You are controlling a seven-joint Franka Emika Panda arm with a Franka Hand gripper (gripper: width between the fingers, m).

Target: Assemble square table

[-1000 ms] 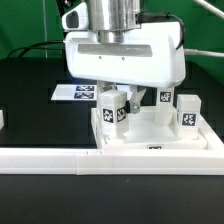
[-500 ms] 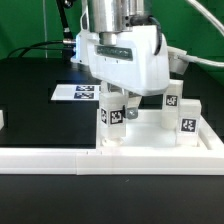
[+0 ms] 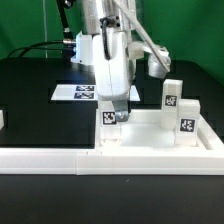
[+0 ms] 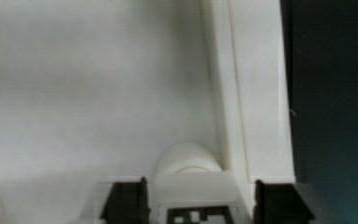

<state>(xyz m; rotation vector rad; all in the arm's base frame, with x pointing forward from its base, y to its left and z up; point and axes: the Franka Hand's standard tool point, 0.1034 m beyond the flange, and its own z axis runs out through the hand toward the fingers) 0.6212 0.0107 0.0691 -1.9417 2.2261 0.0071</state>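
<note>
Gripper [image 3: 113,112] straddles a leg [image 3: 111,120] standing at the tabletop's [image 3: 150,135] near corner; grip or release, cannot tell. Leg looks light, stiff, smooth; best pinched across flat sides.

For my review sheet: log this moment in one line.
gripper: around leg | leg: upright on top | two legs: standing at right

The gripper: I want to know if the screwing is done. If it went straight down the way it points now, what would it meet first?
The gripper points straight down over the small white tagged block leg, whose square top sits between its fingers in the wrist view. It would meet that leg first, then the large white square plastic tabletop below.
</note>
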